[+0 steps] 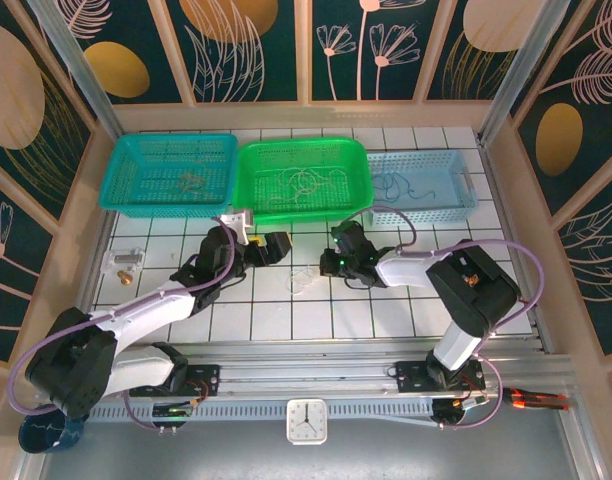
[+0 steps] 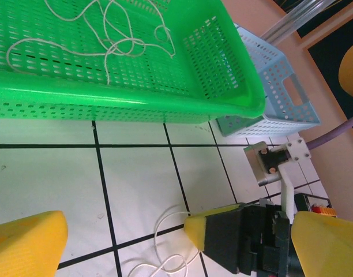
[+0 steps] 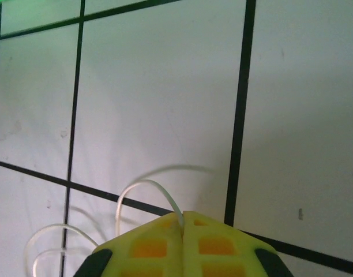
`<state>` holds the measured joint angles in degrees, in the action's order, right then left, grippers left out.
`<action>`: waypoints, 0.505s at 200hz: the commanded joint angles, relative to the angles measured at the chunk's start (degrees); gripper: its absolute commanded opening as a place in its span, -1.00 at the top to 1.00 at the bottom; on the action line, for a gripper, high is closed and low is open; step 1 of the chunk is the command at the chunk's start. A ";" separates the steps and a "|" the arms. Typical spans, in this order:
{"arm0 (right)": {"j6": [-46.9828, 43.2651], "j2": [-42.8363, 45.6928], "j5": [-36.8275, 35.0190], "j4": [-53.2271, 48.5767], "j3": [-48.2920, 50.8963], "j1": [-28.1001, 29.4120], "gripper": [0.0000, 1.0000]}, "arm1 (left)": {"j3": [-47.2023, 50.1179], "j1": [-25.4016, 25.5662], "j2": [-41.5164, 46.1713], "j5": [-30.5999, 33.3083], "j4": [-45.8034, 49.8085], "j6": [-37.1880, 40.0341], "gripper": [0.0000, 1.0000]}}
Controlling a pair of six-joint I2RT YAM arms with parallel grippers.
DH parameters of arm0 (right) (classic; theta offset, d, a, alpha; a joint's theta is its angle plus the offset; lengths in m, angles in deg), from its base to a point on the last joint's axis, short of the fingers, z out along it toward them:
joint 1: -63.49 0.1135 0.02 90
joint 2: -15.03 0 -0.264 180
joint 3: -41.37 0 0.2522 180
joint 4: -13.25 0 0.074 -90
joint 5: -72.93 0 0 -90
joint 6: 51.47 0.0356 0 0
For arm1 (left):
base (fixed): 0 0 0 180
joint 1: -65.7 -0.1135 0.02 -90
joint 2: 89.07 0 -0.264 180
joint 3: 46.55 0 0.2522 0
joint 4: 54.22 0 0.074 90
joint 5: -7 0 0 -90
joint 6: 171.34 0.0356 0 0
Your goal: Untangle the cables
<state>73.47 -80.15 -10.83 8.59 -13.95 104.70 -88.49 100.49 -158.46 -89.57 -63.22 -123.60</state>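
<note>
You have three baskets in a row along the far side of the table (image 1: 386, 310): the left basket (image 1: 166, 209), the middle basket (image 1: 306, 217) next to it, and the right basket (image 1: 426, 213) just beside that. Cables (image 1: 304, 183) lie in each of them. In front of the middle basket a loose cable (image 1: 304, 283) lies on the table, between the left gripper (image 1: 266, 247) and the right gripper (image 1: 329, 266). One end of it sits between the right gripper's fingers. A clock (image 1: 306, 421) sits at the near edge, midway between the two arms.
</note>
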 commanded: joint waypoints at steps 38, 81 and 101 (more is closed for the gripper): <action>-2.07 15.57 -0.31 -1.25 -4.05 -0.61 1.00 | 3.26 0.03 0.59 -1.47 -5.14 -0.63 -0.98; -1.66 18.69 0.62 -2.51 -6.54 -0.94 1.00 | 3.48 0.11 -0.05 -3.24 -7.83 -0.60 -0.95; -1.30 19.48 0.31 -2.60 -7.12 -1.04 1.00 | 3.66 0.10 -0.42 -4.01 -8.56 -0.48 -0.85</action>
<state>72.70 -61.90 -10.80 7.96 -19.42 104.09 -85.19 100.51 -158.43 -91.73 -67.97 -123.93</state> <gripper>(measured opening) 0.051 0.951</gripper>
